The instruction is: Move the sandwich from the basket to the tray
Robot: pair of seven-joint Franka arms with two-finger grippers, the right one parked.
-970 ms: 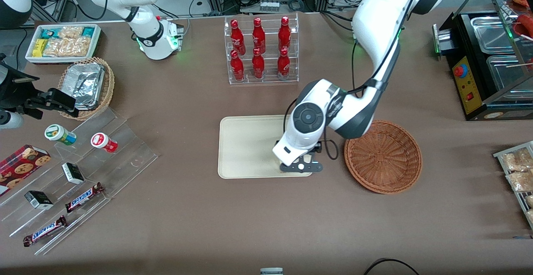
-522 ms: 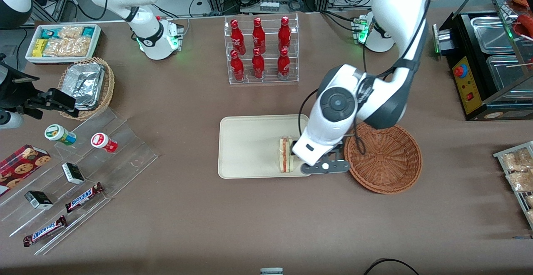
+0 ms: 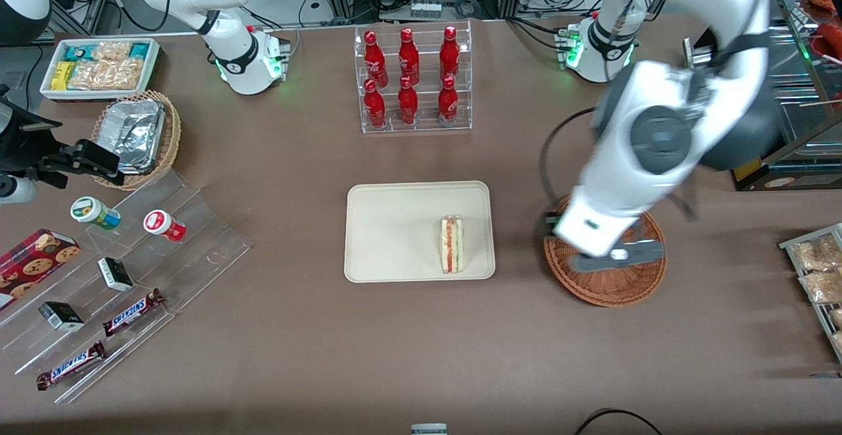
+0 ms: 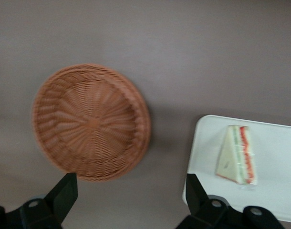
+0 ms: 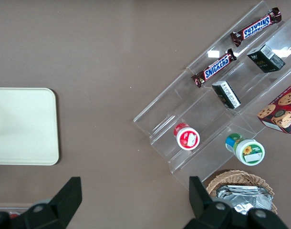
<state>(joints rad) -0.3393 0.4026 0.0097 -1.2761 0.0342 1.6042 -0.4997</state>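
The sandwich (image 3: pixel 452 244) lies on the cream-white tray (image 3: pixel 395 231), near the tray's edge toward the basket; it also shows in the left wrist view (image 4: pixel 237 155) on the tray (image 4: pixel 274 191). The reddish-brown wicker basket (image 3: pixel 615 283) is empty and also shows in the left wrist view (image 4: pixel 90 121). My left gripper (image 3: pixel 608 260) hangs high over the basket, away from the tray. In the left wrist view the gripper (image 4: pixel 129 191) is open wide and holds nothing; bare table shows between its fingers.
A clear rack of red bottles (image 3: pixel 411 79) stands farther from the camera than the tray. A clear stepped stand with snacks (image 3: pixel 125 277) and a tan basket of foil packs (image 3: pixel 138 132) lie toward the parked arm's end. A black appliance (image 3: pixel 769 93) stands beside the working arm.
The gripper let go of the sandwich on the tray, rose and moved off the tray to above the basket. The sandwich stays on the tray.
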